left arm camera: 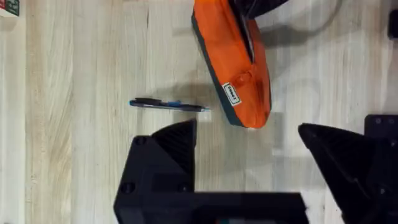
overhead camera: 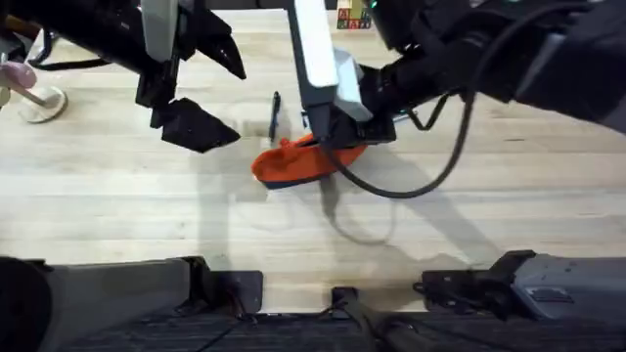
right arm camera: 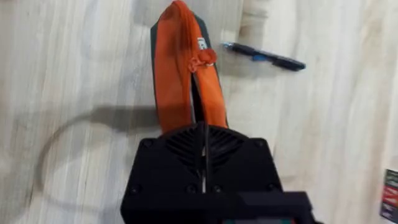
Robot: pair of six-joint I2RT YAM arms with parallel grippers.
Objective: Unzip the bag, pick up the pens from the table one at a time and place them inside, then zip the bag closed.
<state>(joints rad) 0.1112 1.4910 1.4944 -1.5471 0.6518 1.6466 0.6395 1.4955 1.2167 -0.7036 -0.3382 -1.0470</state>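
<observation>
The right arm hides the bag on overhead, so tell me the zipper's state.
Observer: In the right wrist view, the zipper on the bag is open, a dark slit running from the pull toward the right gripper.
Operator: Report the pen against the bag.
Observer: In the left wrist view, the pen lies flat on the table, its tip close to the bag but apart.
Operator: Name the bag end facing the left gripper.
Observer: The end with a small white label lies nearest the open left gripper.
</observation>
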